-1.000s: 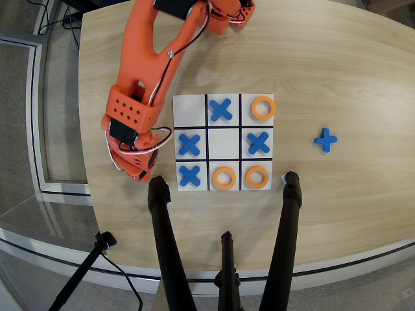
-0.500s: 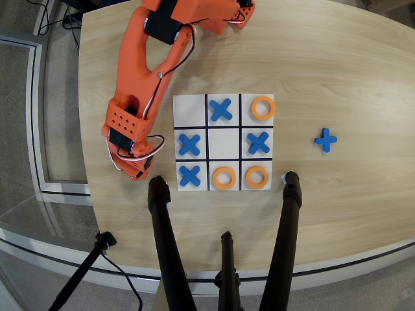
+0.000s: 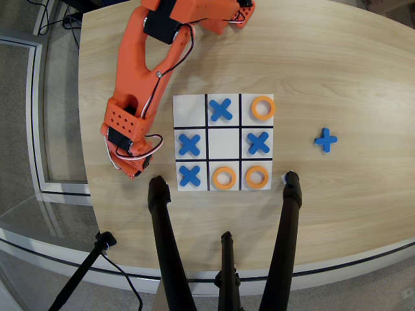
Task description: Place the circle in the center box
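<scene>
Pale wooden tabletop (image 3: 337, 58) seen in the overhead view, carrying a white 3x3 grid board (image 3: 190, 102) ruled in black. The center box (image 3: 224, 143) is empty. Blue X pieces occupy the top-middle, middle-left, middle-right and bottom-left cells; a fifth blue X (image 3: 326, 140) lies well apart on the bare wood to the right. Three orange rings sit on the board: top-right (image 3: 262, 107), bottom-middle (image 3: 224, 177) and bottom-right (image 3: 257, 177). No free circle is visible off the board; one may lie hidden beneath the arm. The orange arm (image 3: 139, 71) reaches down the board's left side, and its gripper (image 3: 133, 170) is low over the wood just beside the bottom-left cell. The arm's own body covers the jaws, so their opening and any contents cannot be told. Judged advice: if a ring lies there, close on its rim, lift clear of the neighbouring X pieces, and lower it squarely inside the four black lines. Black tripod legs (image 3: 165, 240) cross the near edge.
</scene>
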